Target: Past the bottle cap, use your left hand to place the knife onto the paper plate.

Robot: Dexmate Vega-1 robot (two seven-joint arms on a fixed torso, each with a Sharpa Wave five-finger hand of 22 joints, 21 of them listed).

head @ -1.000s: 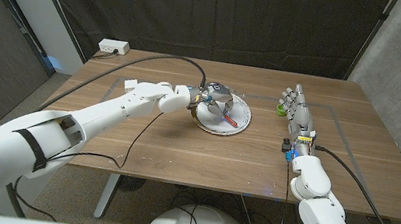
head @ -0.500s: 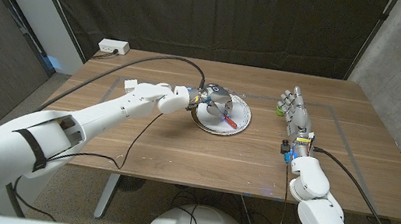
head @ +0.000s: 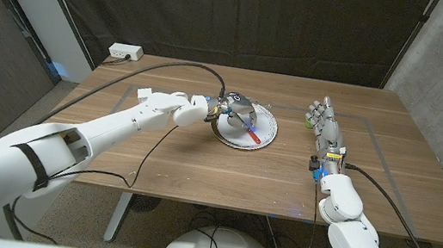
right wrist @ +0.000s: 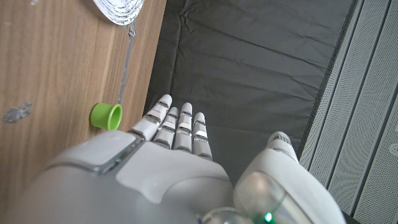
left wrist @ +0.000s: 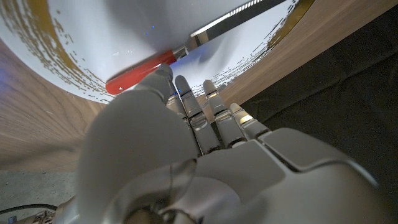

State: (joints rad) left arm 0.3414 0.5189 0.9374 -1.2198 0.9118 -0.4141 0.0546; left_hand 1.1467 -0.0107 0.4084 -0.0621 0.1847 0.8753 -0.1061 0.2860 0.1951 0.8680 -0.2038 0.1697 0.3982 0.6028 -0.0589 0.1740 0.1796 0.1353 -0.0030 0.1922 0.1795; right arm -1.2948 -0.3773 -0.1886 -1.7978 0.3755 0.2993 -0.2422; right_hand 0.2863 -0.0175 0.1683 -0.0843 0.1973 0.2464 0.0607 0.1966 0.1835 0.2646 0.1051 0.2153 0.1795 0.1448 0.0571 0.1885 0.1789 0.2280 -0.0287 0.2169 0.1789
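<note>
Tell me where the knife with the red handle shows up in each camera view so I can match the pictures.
Head view: the knife lies on the paper plate, mid-table, beside the left hand.
Left wrist view: the knife lies across the plate, its red handle just beyond the left hand's fingertips.
Right wrist view: not in it.
Shared landmark: the paper plate.
</note>
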